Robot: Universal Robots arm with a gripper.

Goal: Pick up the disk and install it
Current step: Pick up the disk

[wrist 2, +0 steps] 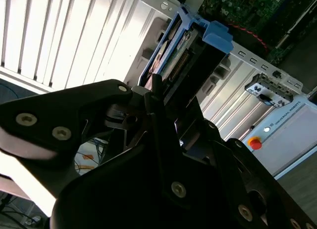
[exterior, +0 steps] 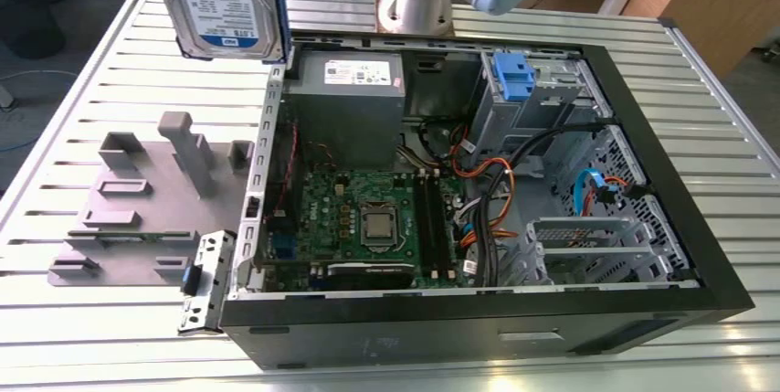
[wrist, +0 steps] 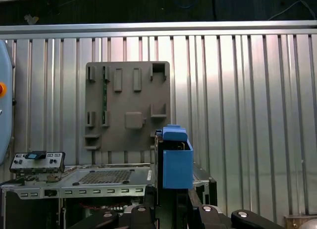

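Disk (exterior: 226, 4) aloft, outside the computer case (exterior: 488, 333)

Your gripper (wrist 2: 168, 90) has its jaws clamped on the disk, which hangs at the upper left of the exterior view, above the worktop (exterior: 98, 63) and just beside the case's side wall (exterior: 270, 150). A low swing could clip that upright edge or snag the cables (exterior: 488, 196) inside. You have freer room over the grey stand (exterior: 134, 214).

Bright, even overhead light fills the exterior view. The ribbed tabletop (exterior: 98, 90) shines pale, with glare strongest toward 9 o'clock, while the open computer case (exterior: 488, 337) holds soft shadow. In the second wrist view the hand (wrist 2: 173, 90), clamped on the shaded disk (wrist 2: 171, 55), is a near-black silhouette against washed-out slats at 11 o'clock. In the first wrist view glare streaks the tabletop, and the 12 o'clock band is dark.
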